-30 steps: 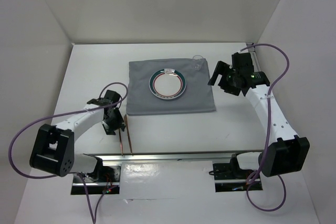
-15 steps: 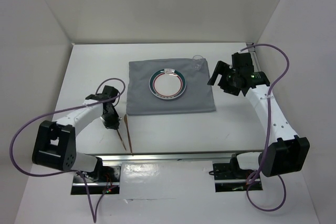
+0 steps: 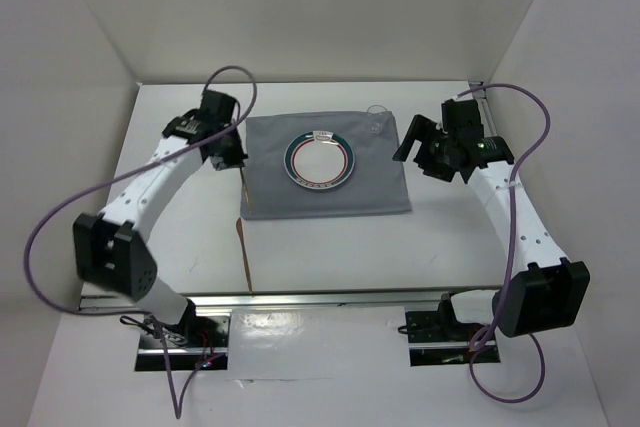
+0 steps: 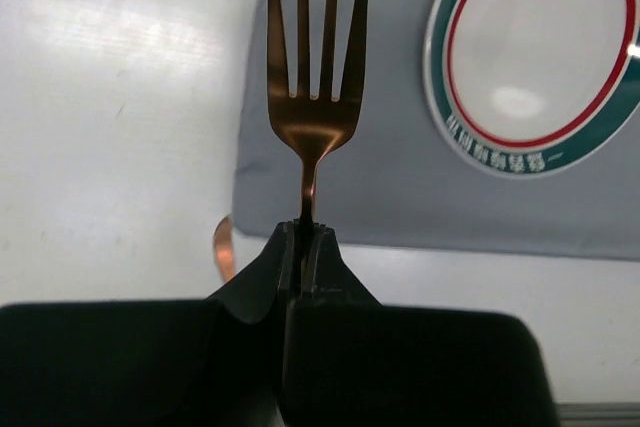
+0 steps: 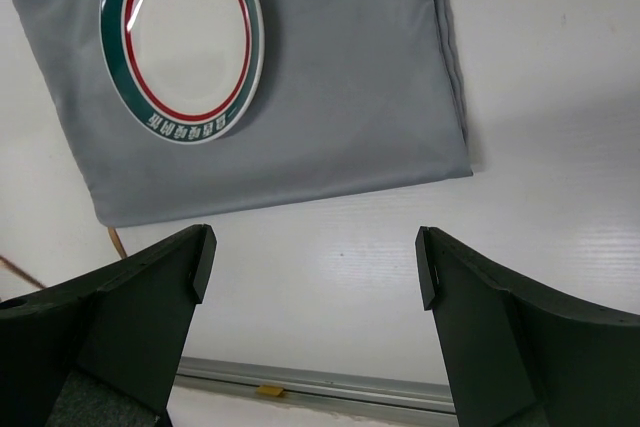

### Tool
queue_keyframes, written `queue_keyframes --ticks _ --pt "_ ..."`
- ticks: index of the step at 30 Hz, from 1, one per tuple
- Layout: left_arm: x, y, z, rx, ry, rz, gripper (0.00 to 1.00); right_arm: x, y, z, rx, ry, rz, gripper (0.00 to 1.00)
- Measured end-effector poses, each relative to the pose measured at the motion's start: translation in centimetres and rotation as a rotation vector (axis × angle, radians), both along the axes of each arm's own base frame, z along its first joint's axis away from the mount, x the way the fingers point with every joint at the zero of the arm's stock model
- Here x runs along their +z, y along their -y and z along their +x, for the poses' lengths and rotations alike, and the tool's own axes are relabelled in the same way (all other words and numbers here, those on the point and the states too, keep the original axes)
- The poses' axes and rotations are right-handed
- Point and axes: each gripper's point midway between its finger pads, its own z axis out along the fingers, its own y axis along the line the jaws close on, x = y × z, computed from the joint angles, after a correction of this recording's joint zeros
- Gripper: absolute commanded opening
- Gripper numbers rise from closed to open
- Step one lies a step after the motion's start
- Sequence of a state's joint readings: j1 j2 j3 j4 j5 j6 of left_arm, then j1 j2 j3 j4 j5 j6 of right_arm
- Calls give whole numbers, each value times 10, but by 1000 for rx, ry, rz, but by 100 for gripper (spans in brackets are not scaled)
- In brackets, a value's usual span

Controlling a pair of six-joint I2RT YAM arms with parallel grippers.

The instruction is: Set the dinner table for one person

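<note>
Broadly, the white surface (image 3: 330, 247), the dinner table itself, fills the walled stall, with a grey cloth (image 3: 380, 187) spread across its middle. Off the cloth's right edge the right gripper (image 5: 315, 257) hovers, jaws wide and empty. Above the cloth's left edge the left gripper (image 4: 303, 237) is clamped tight on a copper fork (image 4: 312, 117), tines over the cloth. A plate (image 3: 320, 160) sits at the cloth's centre, and another copper utensil (image 3: 243, 252) lies off its near-left corner. Placing the fork looks to be the step in hand. Next it needs lowering flat onto the cloth, then release.
</note>
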State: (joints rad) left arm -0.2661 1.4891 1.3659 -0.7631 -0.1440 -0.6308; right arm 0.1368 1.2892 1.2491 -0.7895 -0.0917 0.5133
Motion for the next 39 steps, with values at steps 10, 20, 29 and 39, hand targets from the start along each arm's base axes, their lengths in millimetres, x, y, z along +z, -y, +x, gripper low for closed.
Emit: queue_keyframes --ticks 10,20,29,39 --pt "-70 59 89 -121 -167 68 0 -1 3 1 -18 0 -12 94" --pt "-133 63 99 -131 -296 111 0 -1 7 1 -32 2 -28 94" --pt "-145 63 105 -143 -320 134 2 -1 7 1 -33 1 -27 94" --pt "-140 67 125 -137 -285 136 15 -1 5 1 -26 -1 -19 94"
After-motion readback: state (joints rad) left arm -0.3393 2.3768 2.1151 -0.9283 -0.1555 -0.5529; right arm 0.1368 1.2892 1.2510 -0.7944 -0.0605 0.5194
